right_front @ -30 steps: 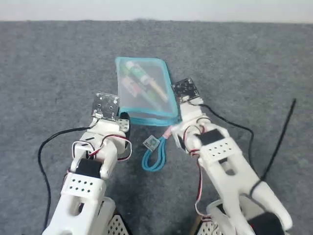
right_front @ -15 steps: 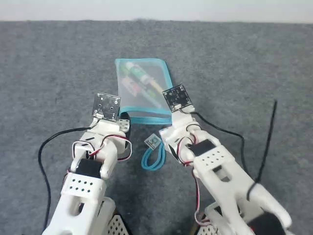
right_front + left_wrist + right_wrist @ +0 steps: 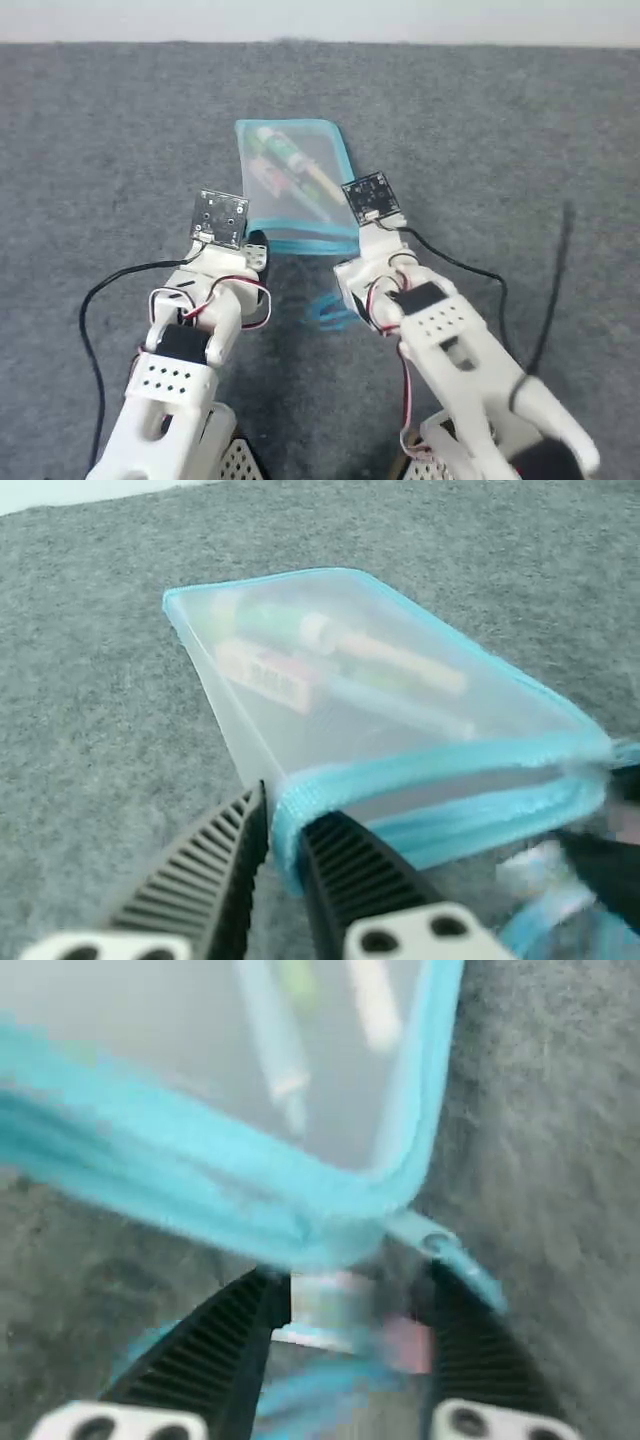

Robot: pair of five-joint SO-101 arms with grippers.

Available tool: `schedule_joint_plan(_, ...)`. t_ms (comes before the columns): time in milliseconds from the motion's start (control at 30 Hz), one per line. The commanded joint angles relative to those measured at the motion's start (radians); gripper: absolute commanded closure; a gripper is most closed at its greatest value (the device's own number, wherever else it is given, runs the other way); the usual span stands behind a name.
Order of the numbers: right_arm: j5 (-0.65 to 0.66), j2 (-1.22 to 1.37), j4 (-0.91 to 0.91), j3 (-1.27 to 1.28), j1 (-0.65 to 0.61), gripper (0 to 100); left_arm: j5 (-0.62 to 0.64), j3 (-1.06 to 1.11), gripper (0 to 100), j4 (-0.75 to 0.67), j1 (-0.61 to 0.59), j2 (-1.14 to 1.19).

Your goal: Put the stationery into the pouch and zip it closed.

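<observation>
We see the translucent, blue-trimmed pouch (image 3: 290,180) lying mid-table toward the far edge, with the stationery (image 3: 330,655) inside it. Our left gripper (image 3: 285,855) pinches the near corner of the pouch's zipper edge. Our right gripper (image 3: 350,1310) sits at the other end of that edge, jaws spread around a small tag (image 3: 325,1310). A blue strap (image 3: 330,310) lies just beside it.

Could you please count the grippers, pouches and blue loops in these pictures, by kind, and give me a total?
Grippers: 2, the left gripper and the right gripper
Pouch: 1
Blue loop: 1
Total: 4
</observation>
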Motion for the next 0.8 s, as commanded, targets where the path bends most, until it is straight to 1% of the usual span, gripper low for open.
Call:
schedule_joint_plan(0, 0.008, -0.14, 0.081, -0.014, 0.016, 69.6, 0.018, -0.042, 99, -0.003, -0.008, -0.006)
schedule_joint_plan(167, 0.011, -0.14, 0.015, 0.032, 0.051, 69.6, 0.018, -0.041, 99, -0.002, -0.008, -0.006)
schedule_joint_plan(267, 0.069, -0.117, 0.002, 0.032, 0.048, 69.5, 0.018, -0.041, 99, 0.0, -0.008, -0.006)
schedule_joint_plan(367, 0.114, -0.07, -0.097, 0.038, 0.051, 69.5, 0.018, -0.041, 99, 0.0, -0.008, -0.006)
schedule_joint_plan(467, 0.144, 0.03, -0.216, 0.038, 0.054, 69.5, 0.018, -0.041, 99, 0.0, -0.008, -0.006)
schedule_joint_plan(667, 0.146, 0.24, -0.516, 0.034, 0.061, 69.6, 0.018, -0.039, 99, 0.0, -0.008, -0.006)
schedule_joint_plan(767, 0.146, 0.292, -0.619, 0.032, 0.074, 70.1, 0.018, -0.038, 99, 0.0, -0.008, -0.006)
